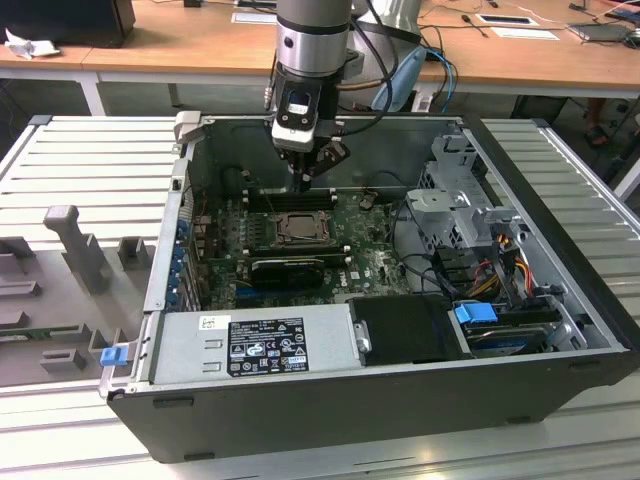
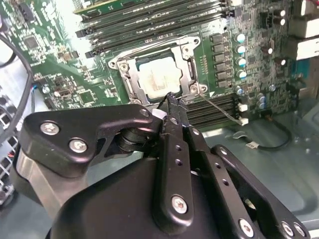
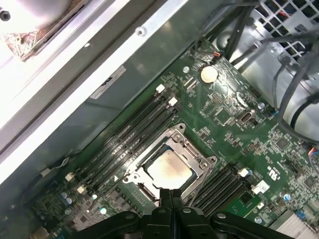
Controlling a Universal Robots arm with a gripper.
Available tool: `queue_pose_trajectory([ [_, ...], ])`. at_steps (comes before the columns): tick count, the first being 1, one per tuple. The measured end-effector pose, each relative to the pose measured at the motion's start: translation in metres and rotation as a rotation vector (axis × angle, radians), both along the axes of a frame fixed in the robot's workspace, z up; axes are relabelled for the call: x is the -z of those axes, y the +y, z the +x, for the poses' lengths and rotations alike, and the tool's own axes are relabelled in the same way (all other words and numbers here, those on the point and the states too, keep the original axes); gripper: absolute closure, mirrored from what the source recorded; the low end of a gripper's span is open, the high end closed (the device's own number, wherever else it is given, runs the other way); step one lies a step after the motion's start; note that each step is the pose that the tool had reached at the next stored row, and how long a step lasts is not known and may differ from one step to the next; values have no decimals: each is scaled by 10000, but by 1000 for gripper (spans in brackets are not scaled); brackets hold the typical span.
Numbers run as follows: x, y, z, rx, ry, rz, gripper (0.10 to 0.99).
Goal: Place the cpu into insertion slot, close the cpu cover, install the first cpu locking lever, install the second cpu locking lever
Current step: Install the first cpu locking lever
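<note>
The cpu lies flat in the insertion slot on the green board, its silver face showing. The cpu cover lies down around it as a silver frame. One thin locking lever sticks out from a socket corner across the black memory slots. Another lever runs along the socket's near edge in the exterior view. My gripper hangs just above the socket, shut with its fingertips pressed together and nothing between them. In both wrist views the tips sit at the socket's near edge.
The socket sits deep in an open computer case with metal walls all round. Black memory slots flank the socket. A black card, a power supply and loose cables lie nearby. A drive cage stands at the exterior view's right.
</note>
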State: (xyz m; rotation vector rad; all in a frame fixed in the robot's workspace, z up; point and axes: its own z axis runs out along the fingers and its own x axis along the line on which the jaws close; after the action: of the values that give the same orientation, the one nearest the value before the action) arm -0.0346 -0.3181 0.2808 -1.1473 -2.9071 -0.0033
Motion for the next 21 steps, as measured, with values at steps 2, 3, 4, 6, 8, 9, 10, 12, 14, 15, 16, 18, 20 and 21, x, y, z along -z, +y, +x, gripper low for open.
queue_pose_trajectory([
  [2,0,0,0,-318,0,0,980],
  [3,0,0,0,-569,0,0,980],
  [4,0,0,0,-707,0,0,980],
  [6,0,0,0,-973,-1,0,980],
  [8,0,0,0,-1366,0,0,980],
  [9,0,0,0,-1507,0,1,980],
  [10,0,0,0,-1709,0,0,980],
  [12,1,0,0,-2343,-1,0,980],
  [14,3,0,0,-2858,-5,-2,980],
  [15,7,-1,0,-3213,-8,-1,980],
  [16,8,-1,0,-3492,-8,-2,980],
  [18,12,-1,0,-4244,-9,-1,980],
  [20,13,-1,0,-4907,-10,0,980],
  [21,13,-1,0,-5177,-10,1,980],
])
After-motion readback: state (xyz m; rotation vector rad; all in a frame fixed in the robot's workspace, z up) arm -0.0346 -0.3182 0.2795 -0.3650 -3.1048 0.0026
